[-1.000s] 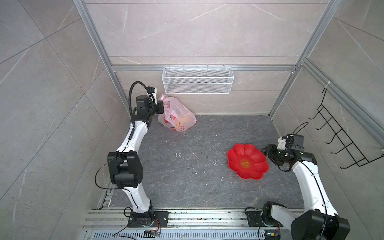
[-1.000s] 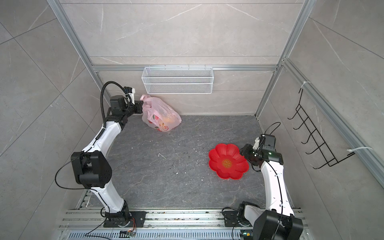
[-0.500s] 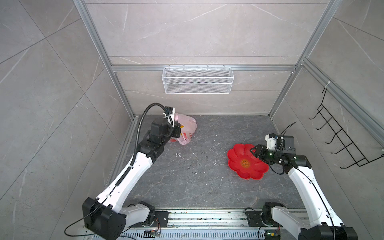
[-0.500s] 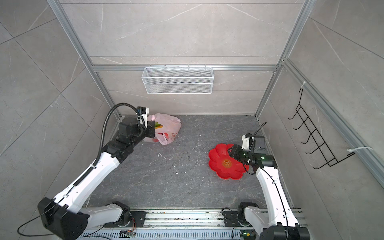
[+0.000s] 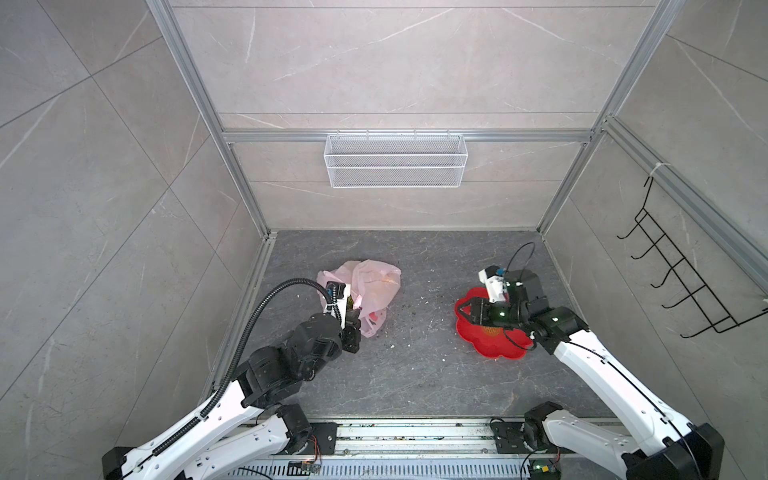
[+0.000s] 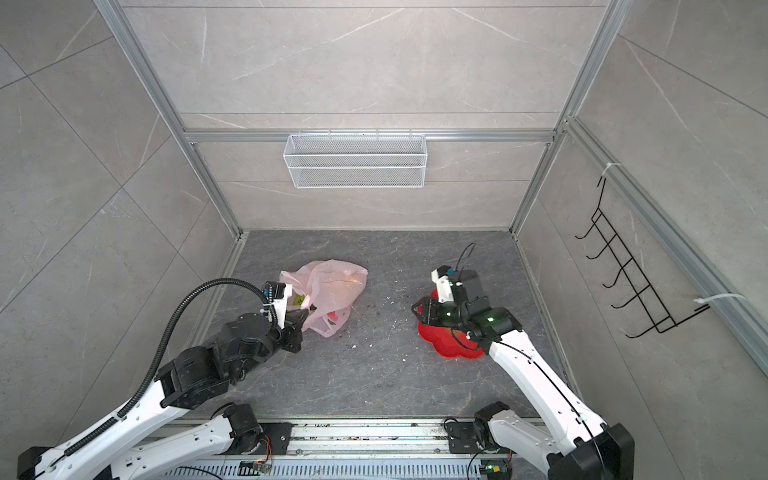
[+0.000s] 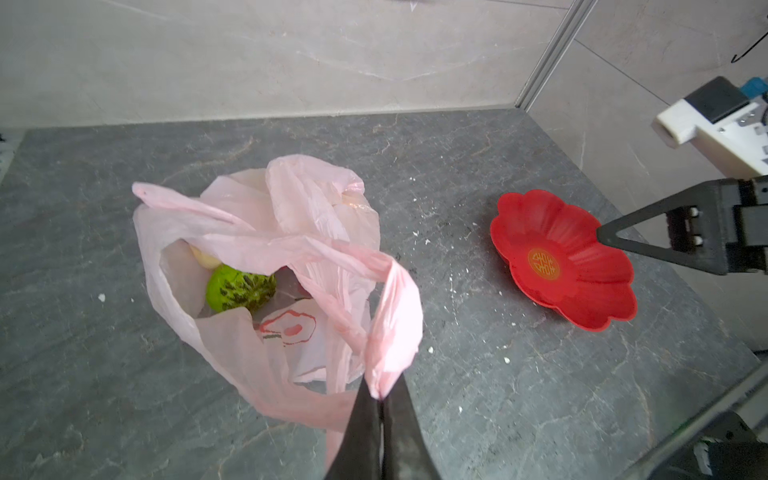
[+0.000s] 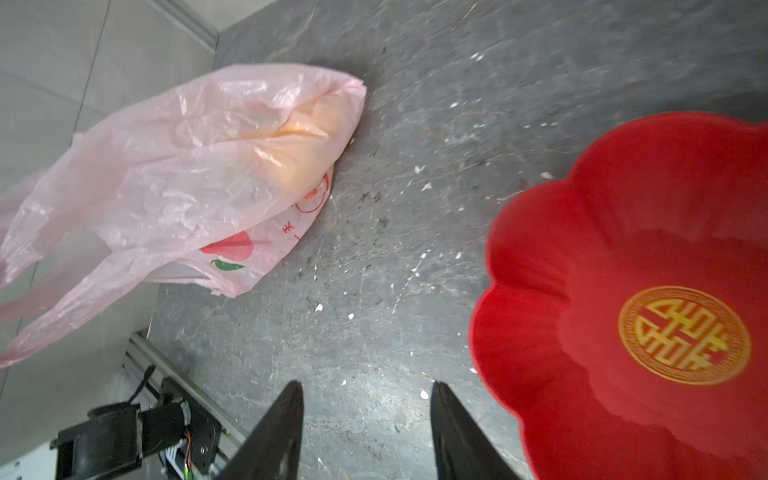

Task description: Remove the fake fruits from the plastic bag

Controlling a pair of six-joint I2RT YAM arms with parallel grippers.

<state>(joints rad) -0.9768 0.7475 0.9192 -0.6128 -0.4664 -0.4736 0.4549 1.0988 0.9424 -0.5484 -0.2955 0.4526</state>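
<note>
The plastic bag is held up by its loop handle; nothing is taken out yet.
In both top views the bag is seen toward the left edge of the surface and the red plate toward the right edge, well apart. In the left wrist view the left gripper is clamped on the handle, and a green fake fruit is exposed in the mouth, which is turned toward that arm. In the right wrist view the right gripper is shown with jaws apart and empty, beside the plate. The bag's closed flank is faced, its long axis slanting away. The mouth is judged reachable only by circling round.
</note>
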